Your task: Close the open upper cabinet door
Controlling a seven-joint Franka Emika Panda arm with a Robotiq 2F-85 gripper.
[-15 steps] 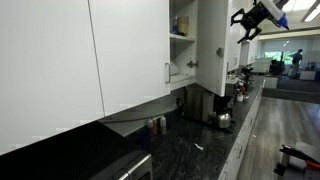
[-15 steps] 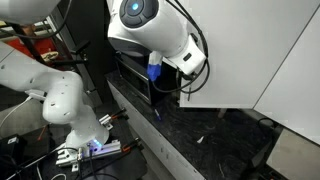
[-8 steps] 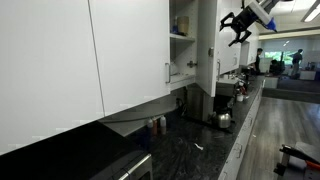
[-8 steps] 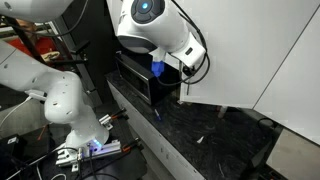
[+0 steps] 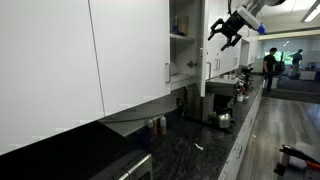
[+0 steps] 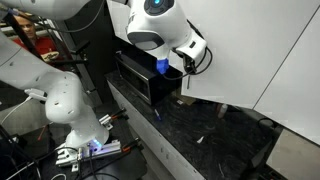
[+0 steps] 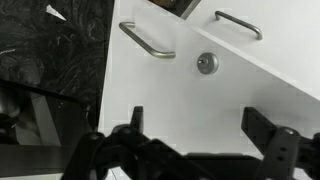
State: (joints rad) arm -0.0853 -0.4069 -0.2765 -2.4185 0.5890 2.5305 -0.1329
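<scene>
Hovering near the open upper cabinet door, end effector spread — dark speckled countertop below, white kitchen cabinets.

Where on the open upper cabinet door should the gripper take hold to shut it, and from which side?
Probably the bar handle near the lock, approached square to the cabinet door from its front: the bar stands off the flat panel, leaving room for a finger behind. The gripper is open, facing it.

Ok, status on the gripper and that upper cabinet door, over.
Gripper open, nothing held. Upper cabinet door not yet shut, its white face right ahead of the fingers; contact unclear. Nothing seen between gripper and door.
</scene>
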